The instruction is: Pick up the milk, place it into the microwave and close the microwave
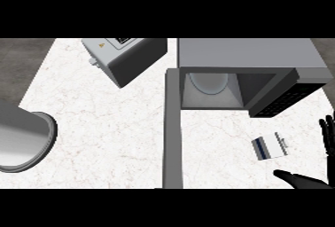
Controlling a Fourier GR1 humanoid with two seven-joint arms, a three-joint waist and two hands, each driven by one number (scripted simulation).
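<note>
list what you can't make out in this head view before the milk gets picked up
- Left hand: does not show in the head view at all.
- Right hand: cut off by the right edge; only straight fingers and the thumb show.
- Milk: its label print is too small to read.
- Microwave: its open door shows edge-on, so the door's face is hidden.
- Round pot: cut off by the left edge.

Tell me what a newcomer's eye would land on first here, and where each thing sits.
First the microwave at the upper right, its door swung wide open toward the lower edge and a plate visible inside. Next the small milk carton standing on the counter in front of it, with the open right robot hand just beside it at the right edge.
</note>
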